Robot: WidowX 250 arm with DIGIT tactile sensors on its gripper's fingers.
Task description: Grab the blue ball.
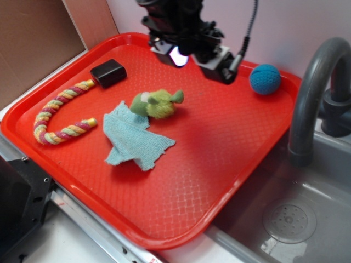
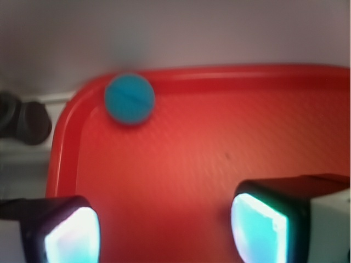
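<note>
The blue ball (image 1: 265, 79), small, round and knitted, rests in the far right corner of the red tray (image 1: 236, 164). In the wrist view the blue ball (image 2: 129, 99) lies ahead and to the left, close to the tray's rim (image 2: 66, 131). My gripper (image 1: 194, 59) hangs above the tray's back middle, left of the ball and apart from it. In the wrist view the gripper (image 2: 164, 227) is open, with bare tray between its two lit fingertips.
A green plush toy (image 1: 158, 103), a light-blue cloth (image 1: 133, 137), a striped rope (image 1: 59, 118) and a black block (image 1: 108, 72) lie on the tray's left half. A grey faucet (image 1: 315, 93) and a sink (image 1: 290, 219) stand to the right.
</note>
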